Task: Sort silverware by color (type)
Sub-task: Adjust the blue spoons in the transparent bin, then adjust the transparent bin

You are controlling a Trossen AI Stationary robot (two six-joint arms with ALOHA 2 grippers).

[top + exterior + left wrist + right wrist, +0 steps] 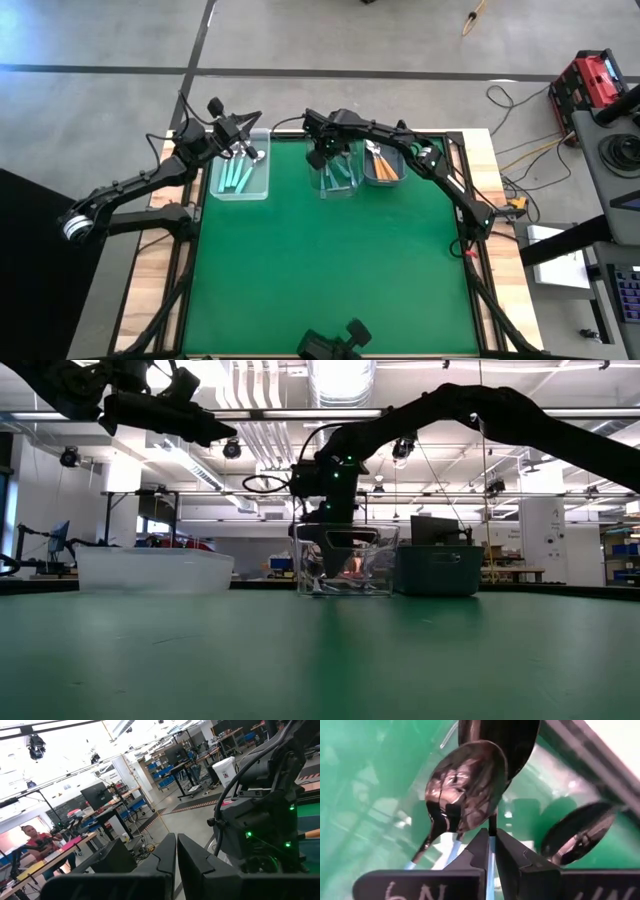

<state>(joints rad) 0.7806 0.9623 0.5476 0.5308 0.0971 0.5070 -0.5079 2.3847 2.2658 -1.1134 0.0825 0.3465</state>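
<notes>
Mint-teal spoons [236, 176] lie in the left clear bin [241, 190]. Blue-teal spoons [340, 178] lie in the middle clear bin [338, 192], and orange spoons [379, 161] in the grey bin [384, 179]. My right gripper [320, 157] reaches down into the middle bin [345, 560] and is shut on a spoon; shiny spoon bowls [466, 785] crowd its wrist view. My left gripper [247, 150] hangs shut and empty above the left bin's far end, raised high in the low view [215, 430]. My right gripper [491, 851] pinches a blue-teal spoon between its two fingers at the thin neck [492, 831], where the dark bowl [507, 740] meets the pale blue handle [490, 870]. The fingers lie along the spoon. The bowl end sticks out past the fingertips among the other spoons.
The three bins stand in a row along the far edge of the green mat [330, 270]. The mat's near and middle parts are bare. The room beyond the table holds benches, shelves and a seated person [37, 842].
</notes>
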